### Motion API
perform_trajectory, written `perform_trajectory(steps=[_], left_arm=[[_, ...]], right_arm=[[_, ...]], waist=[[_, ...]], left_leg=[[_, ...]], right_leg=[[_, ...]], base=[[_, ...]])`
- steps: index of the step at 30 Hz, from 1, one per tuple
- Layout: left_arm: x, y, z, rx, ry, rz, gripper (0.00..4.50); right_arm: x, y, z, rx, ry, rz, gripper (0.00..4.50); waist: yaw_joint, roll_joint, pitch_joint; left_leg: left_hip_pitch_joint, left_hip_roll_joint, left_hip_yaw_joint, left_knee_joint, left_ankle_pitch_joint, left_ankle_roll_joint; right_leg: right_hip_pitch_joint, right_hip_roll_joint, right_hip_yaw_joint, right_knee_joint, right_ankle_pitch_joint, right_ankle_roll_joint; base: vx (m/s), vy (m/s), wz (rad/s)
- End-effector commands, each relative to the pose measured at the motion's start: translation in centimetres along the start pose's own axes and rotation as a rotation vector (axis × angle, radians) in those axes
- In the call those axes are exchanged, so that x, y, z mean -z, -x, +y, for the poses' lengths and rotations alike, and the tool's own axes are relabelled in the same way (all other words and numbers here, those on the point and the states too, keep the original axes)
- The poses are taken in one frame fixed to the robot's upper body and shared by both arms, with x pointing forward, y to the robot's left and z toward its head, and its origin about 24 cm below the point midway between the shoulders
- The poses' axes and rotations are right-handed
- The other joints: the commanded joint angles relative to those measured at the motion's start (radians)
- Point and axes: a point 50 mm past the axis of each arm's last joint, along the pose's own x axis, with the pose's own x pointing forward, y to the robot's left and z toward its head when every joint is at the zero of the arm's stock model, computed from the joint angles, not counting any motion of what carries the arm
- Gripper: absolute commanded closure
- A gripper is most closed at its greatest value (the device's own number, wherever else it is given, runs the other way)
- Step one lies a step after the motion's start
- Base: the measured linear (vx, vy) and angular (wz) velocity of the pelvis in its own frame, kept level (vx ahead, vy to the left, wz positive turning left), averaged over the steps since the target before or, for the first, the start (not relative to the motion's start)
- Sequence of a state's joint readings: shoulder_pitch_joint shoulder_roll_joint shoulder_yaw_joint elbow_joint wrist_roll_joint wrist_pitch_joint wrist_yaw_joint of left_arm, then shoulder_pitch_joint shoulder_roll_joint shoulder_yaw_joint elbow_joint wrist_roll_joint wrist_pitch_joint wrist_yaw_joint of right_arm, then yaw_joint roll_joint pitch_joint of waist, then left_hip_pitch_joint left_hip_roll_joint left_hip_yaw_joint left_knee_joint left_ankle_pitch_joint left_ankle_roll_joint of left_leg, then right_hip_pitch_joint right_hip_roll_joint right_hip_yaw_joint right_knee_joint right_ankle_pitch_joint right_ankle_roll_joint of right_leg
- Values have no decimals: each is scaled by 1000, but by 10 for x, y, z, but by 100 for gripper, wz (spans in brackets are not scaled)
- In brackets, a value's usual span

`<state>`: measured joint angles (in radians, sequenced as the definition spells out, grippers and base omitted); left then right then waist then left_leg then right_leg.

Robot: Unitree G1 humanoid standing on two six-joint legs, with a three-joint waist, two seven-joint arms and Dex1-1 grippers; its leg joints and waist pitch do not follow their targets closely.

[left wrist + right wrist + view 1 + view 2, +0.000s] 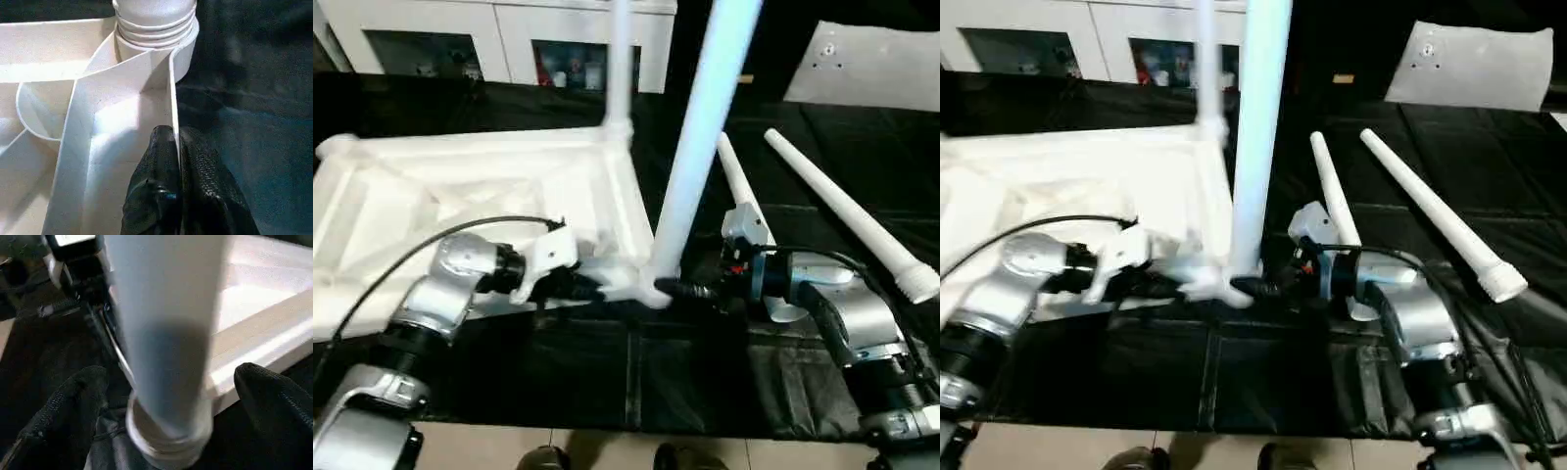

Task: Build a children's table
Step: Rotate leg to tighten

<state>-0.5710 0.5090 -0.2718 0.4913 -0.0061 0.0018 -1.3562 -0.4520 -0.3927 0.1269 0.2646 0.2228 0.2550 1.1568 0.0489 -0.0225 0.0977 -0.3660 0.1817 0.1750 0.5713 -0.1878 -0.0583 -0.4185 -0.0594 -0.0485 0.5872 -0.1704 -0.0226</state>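
Head views show the tabletop (pixel 460 206) lying underside up on the black-covered bench (pixel 607 372), toward its left side, ribs and corner sockets facing me. Two legs already stand in it: one at the far right corner (pixel 620 59), and the near leg (pixel 700 137) rising from the near right corner socket (pixel 156 44), close to the bench's front edge. Two more loose legs (pixel 847 211) lie on the cloth to the right, well apart from the tabletop.

My left gripper (pixel 173 161) is clenched on the tabletop's thin side wall just beside that near socket, one finger on each face of the wall, steadying it. My right gripper (pixel 168 396) is released: its fingers (pixel 73 401) stand wide on either side of the near leg's base, not touching it.

I judge the step in hand to be seating this second leg; its threaded end shows rings still above the socket rim, so it may not be fully home. Next I would need to close on the leg low down and turn or press it in while my left keeps the tabletop from sliding, then fetch a loose leg.
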Motion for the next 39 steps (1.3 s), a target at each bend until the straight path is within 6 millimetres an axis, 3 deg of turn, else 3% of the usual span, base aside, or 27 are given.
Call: perform_trajectory(steps=[1, 4, 6, 12, 20, 25, 29, 36, 39], left_arm=[[5, -8, -9, 157, -30, 71, 450], [4, -6, -9, 200, -38, 80, 450], [2, -5, -8, 227, -50, 78, 450], [1, -4, -7, 276, -66, 78, 450], [1, -4, -7, 297, -75, 88, 450], [2, -4, -6, 303, -78, 91, 450], [3, -4, -6, 297, -74, 90, 450], [6, -9, 2, 71, 11, 80, 450], [0, -16, 7, -54, 93, 18, 450]], right_arm=[[-2, 0, -1, -51, 8, 13, 29], [-2, -1, -1, -91, 4, 20, 63], [-1, -2, 1, -145, -10, 28, 63], [0, -4, 5, -241, -23, 41, 111], [-2, -5, 4, -267, -19, 45, 176], [-2, -7, 4, -288, -15, 47, 228], [-2, -9, 5, -299, -17, 43, 243], [8, -17, 20, -261, -100, 9, 251], [15, -26, 23, -154, -136, -5, 251]], waist=[[2, -2, -68], [11, -3, -66], [14, -1, -64], [15, -1, -62], [16, -2, -63], [16, -4, -59], [16, -4, -60], [17, -1, -57], [17, -3, -50]], left_leg=[[13, 50, 0, -54, -78, 108], [13, 51, 0, -54, -89, 98], [12, 51, -1, -54, -100, 90], [12, 52, -4, -57, -144, 64], [10, 51, -3, -55, -123, 70], [11, 52, -4, -57, -146, 62], [11, 53, -4, -58, -137, 61], [13, 55, -5, -61, -153, 51], [16, 52, -9, -68, -219, 28]], right_leg=[[59, -77, 47, -43, -93, -272], [58, -79, 47, -43, -114, -269], [57, -80, 48, -44, -135, -266], [56, -81, 48, -50, -199, -252], [57, -81, 47, -47, -168, -260], [55, -82, 47, -52, -224, -248], [55, -82, 47, -52, -221, -245], [53, -82, 48, -54, -239, -243], [48, -86, 50, -72, -387, -204]], base=[[0, 0, 0], [0, 0, 0], [0, 0, 0], [0, 0, 0], [0, 0, 0], [0, 0, 0], [0, 0, 0], [0, 0, 0], [0, 0, 0]])
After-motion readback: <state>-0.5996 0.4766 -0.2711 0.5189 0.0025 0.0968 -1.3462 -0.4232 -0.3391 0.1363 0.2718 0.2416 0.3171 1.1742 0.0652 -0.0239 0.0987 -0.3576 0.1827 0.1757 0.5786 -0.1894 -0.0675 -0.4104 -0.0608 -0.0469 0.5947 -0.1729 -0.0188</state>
